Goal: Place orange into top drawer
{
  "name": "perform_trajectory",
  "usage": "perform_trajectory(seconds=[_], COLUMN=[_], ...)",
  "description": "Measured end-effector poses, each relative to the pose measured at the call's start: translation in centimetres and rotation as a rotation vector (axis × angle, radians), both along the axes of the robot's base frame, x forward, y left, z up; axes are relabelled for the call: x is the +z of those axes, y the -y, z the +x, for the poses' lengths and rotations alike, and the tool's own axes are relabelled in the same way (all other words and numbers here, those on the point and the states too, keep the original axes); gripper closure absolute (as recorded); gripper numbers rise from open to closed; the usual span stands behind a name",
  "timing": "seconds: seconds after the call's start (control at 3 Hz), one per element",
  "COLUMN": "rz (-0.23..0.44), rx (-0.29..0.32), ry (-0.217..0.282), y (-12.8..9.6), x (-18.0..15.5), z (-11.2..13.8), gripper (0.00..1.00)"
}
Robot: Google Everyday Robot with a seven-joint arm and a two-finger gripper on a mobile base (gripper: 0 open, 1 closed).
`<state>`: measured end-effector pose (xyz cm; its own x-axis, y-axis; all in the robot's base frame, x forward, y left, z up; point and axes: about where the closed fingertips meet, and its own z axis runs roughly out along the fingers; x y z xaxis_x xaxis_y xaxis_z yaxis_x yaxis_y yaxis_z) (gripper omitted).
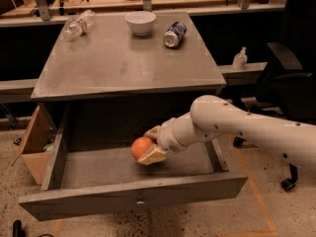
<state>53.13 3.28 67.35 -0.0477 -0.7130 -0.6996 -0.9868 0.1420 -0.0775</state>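
The top drawer (133, 197) is pulled wide open below the grey cabinet top; its flat front panel carries a small metal knob (140, 201). My white arm reaches in from the right. My gripper (146, 146) is inside the drawer, a little above its floor, shut on the orange (140, 147). One pale finger (152, 155) shows under the fruit and another (151, 132) behind it. The orange is held at the drawer's middle.
On the cabinet top (123, 63) stand a white bowl (140, 22), a tipped can (174, 34) and a lying plastic bottle (78, 25). A cardboard box (33, 144) sits left of the drawer. A black office chair (291, 83) stands at the right.
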Motion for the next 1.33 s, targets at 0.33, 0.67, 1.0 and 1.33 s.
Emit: perform_trajectory(seconds=[0.33,0.67,1.0,1.33], rz=[0.104,0.174,0.232,0.279], rx=[-0.025,-0.084,-0.195,-0.338], ry=[0.023,0.024,0.077,0.179], y=[1.1,4.4,8.1,11.3], x=[1.1,2.3,4.5,7.8], z=[-0.4,-1.6,-2.7,-3.1], gripper=[0.1,0.32,0.56,0.78])
